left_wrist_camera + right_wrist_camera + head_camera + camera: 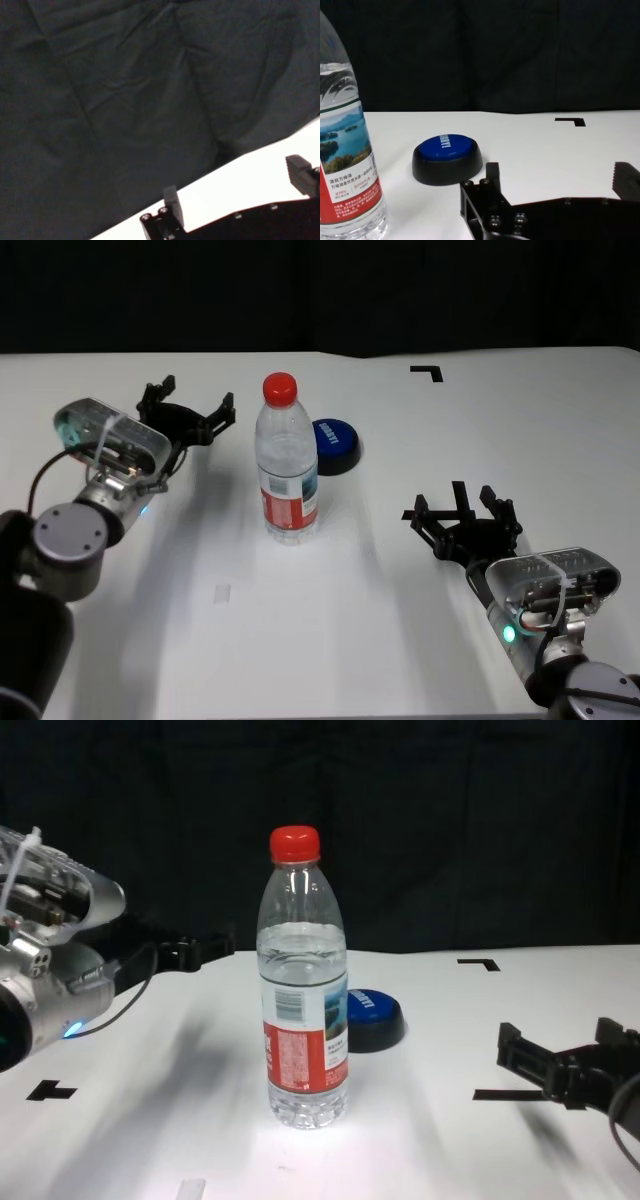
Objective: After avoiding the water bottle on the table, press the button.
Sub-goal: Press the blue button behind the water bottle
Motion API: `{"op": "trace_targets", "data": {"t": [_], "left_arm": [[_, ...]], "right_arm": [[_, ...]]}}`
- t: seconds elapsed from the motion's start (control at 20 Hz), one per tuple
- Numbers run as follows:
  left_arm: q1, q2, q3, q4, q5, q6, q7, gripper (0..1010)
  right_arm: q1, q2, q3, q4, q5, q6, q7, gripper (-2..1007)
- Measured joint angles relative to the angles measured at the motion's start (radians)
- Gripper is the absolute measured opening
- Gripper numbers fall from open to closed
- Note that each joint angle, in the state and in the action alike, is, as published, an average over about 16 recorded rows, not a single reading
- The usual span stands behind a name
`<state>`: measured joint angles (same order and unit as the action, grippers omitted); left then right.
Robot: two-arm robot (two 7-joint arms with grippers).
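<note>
Since the left gripper (190, 412) is raised on the left with its fingers spread around nothing, it's got open table (120, 640) under it. Next over, the water bottle (286, 462) stands upright mid-table; mostly full, so I'd guess heavy-ish but tall enough to tip if clipped. The button (336, 445) sits just behind it to the right, low and rigid, so just push down on the blue dome. Far right, the right gripper (462, 517) hovers low, fingers apart and empty, with a clear lane that skips the bottle.
</note>
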<state>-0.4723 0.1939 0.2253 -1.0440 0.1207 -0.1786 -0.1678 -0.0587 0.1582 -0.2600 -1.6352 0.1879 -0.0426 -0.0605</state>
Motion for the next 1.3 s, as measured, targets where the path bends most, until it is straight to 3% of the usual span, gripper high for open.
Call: {"op": "trace_targets", "data": {"t": [1.3], "left_arm": [[0.175,0.011,-0.084,-0.235,0.005,0.069,0.044,1003]], "right_arm": [[0.0,0.0,0.0,0.0,0.0,0.0,0.0,1003]]}}
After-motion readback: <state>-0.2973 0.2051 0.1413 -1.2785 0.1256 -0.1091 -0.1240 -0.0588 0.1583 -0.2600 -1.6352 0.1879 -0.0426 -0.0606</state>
